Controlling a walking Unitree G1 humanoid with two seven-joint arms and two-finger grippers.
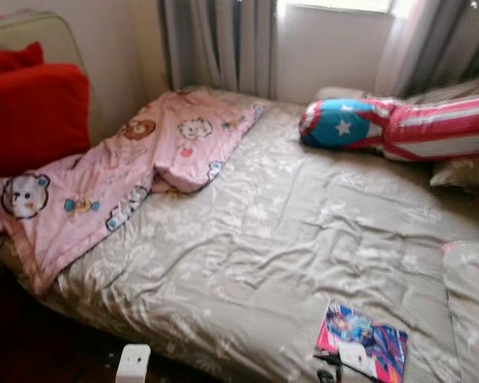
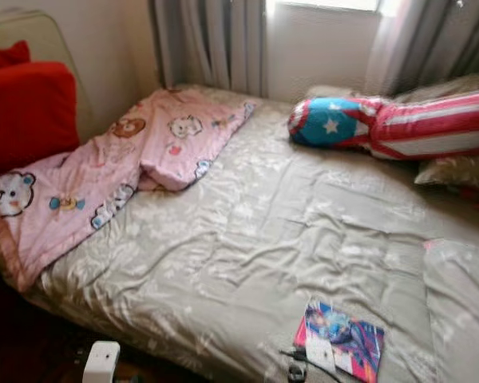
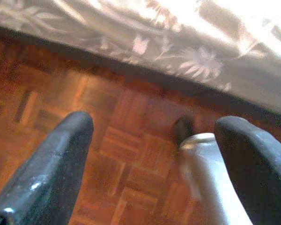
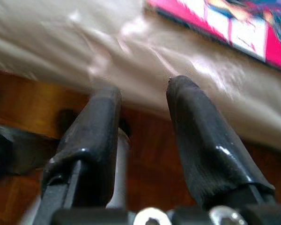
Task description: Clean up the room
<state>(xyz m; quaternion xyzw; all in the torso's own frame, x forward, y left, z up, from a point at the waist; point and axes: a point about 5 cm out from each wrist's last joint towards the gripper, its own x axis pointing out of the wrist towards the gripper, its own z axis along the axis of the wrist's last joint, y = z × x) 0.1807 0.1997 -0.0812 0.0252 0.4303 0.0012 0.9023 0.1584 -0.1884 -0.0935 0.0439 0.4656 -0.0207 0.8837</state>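
A bed (image 1: 247,239) with a rumpled beige flowered cover takes up most of the eye views. A colourful pink and blue book (image 1: 363,349) lies on it near the front edge, with a white part of my right arm in front of it. A pink bear-print blanket (image 1: 120,183) lies crumpled across the bed's left side. My right gripper (image 4: 143,86) is open, low against the bed's front edge, and the book (image 4: 234,23) lies just beyond it. My left gripper (image 3: 154,119) is open over the parquet floor (image 3: 107,154), close to the hanging bed cover (image 3: 187,51).
A red pillow (image 1: 32,116) leans at the bed's left end. A red, white and blue star bolster (image 1: 399,124) lies at the back right, under the window and grey curtains (image 1: 215,44). A white block (image 1: 133,363) shows at the bottom edge. A silver-white part (image 3: 201,159) sits beside one left finger.
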